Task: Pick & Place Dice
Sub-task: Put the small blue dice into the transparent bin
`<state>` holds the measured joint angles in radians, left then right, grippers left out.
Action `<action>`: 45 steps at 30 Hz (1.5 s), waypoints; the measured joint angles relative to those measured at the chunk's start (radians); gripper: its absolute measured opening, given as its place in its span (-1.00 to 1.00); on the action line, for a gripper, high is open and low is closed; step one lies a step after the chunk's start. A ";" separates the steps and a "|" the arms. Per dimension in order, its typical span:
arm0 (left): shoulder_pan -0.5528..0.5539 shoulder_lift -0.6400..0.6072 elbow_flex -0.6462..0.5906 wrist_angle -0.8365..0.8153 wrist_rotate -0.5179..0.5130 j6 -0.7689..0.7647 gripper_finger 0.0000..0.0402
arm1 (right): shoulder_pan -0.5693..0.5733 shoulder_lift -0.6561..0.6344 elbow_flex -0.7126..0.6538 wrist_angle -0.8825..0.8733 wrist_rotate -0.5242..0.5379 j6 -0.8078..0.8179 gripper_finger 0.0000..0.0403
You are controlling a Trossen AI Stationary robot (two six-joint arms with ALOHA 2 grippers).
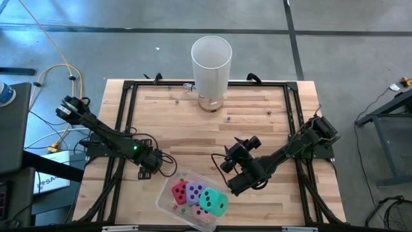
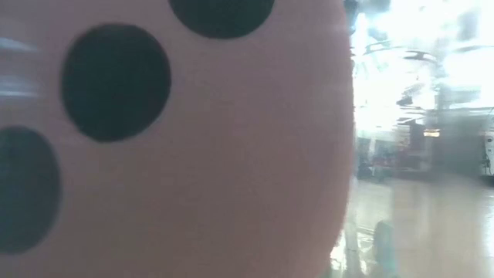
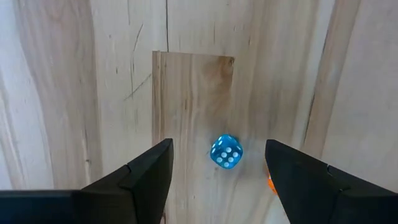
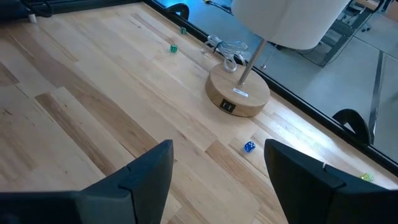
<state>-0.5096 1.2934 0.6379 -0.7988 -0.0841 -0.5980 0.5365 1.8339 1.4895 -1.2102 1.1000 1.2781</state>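
Observation:
Four foam dice lie together in a clear tray (image 1: 165, 193) near the table's near edge: red (image 1: 179, 191), purple (image 1: 195, 192), teal-green (image 1: 214, 202) and pink (image 1: 201, 213). The pink die (image 2: 193, 154) fills most of the low view, close to the camera. My left gripper (image 1: 149, 169) (image 3: 217, 149) is just left of the tray, open and pointing down at the table, with only a tiny blue die (image 3: 226, 152) between its fingers. My right gripper (image 1: 229, 169) (image 4: 217, 149) hovers open just right of the tray, facing the far edge.
A lamp with a white shade (image 1: 211, 61) and a round wooden base (image 4: 238, 93) stands at the far edge. Tiny dice lie scattered on the wood, blue (image 4: 249, 147) and green (image 4: 173, 48). A dark frame (image 1: 125, 103) borders the table.

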 joint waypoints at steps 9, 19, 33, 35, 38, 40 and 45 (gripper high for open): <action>0.004 0.000 -0.029 0.027 0.004 0.000 -0.13 | 0.000 0.000 0.000 0.000 0.000 0.000 0.21; 0.004 0.000 -0.033 0.038 0.005 0.000 -0.43 | 0.000 0.000 0.000 0.000 0.000 0.000 0.21; 0.004 -0.001 -0.034 0.045 0.004 0.031 -0.78 | 0.000 0.000 0.000 0.006 0.000 0.000 0.21; 0.004 -0.001 -0.033 0.045 0.004 0.043 -0.81 | 0.000 0.000 0.000 0.006 0.000 0.000 0.21; 0.004 -0.001 -0.033 0.045 0.003 0.048 -0.81 | 0.000 0.000 0.000 0.009 0.000 0.000 0.21; 0.004 -0.001 -0.033 0.045 0.003 0.049 -0.81 | 0.000 0.000 0.000 0.012 0.000 0.000 0.21; 0.004 -0.003 -0.033 0.044 -0.004 0.071 -0.81 | 0.000 0.000 0.000 0.014 0.000 0.000 0.21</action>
<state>-0.5060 1.2900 0.6048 -0.7544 -0.0883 -0.5266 0.5365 1.8339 1.4895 -1.1965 1.1000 1.2781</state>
